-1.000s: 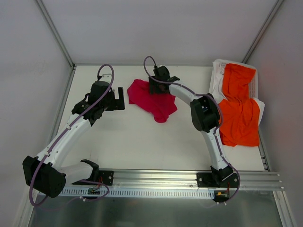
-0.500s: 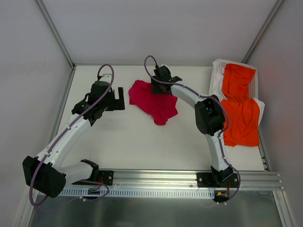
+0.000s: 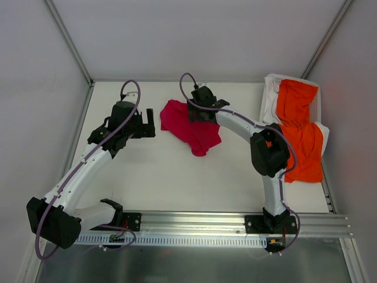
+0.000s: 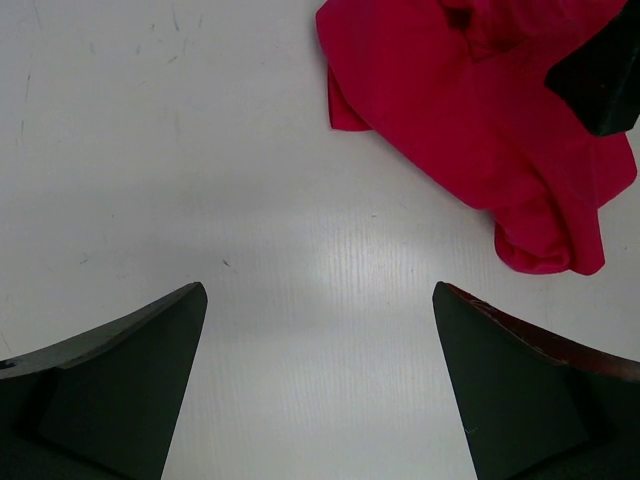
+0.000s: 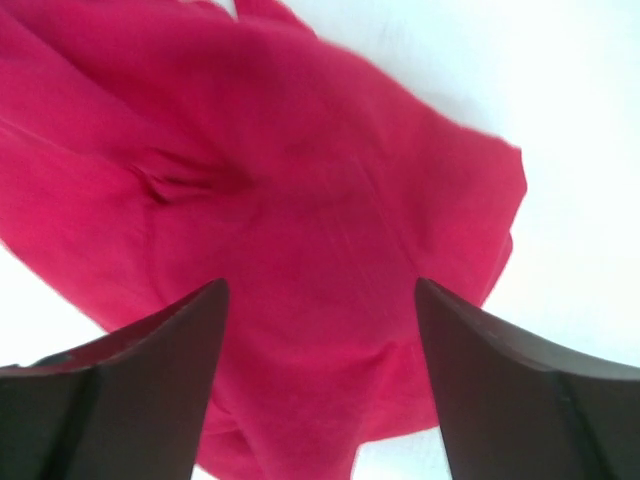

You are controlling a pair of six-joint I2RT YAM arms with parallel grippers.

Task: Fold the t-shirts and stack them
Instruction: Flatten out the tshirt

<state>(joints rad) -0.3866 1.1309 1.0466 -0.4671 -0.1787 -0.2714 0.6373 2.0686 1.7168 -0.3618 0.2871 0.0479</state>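
Closest to me, the two arms are bolted to a metal rail (image 3: 235, 221) along the near edge of the white table (image 3: 165, 177). The left arm slants away toward the far left, and its left hand (image 3: 147, 125) hangs over bare tabletop with both fingers spread wide and nothing between them; from its own camera the left hand (image 4: 318, 292) frames scuffed white surface, with crimson cloth at the upper right. Just beyond it and to its right lies the crimson t-shirt (image 4: 470, 120), a crumpled, unfolded heap in the middle of the table's far half (image 3: 200, 134). The right arm curves in from the near right, and its right hand (image 3: 199, 113) sits over the far part of that heap. Seen from the wrist, the right hand (image 5: 318, 287) has its fingers apart, with wrinkled red cloth (image 5: 320, 200) filling the gap below them; I cannot tell whether the tips touch the fabric. Well apart from all this, along the right edge, the orange t-shirt (image 3: 300, 141) lies loosely spread, its far end resting on a white item (image 3: 271, 88) in the far right corner.
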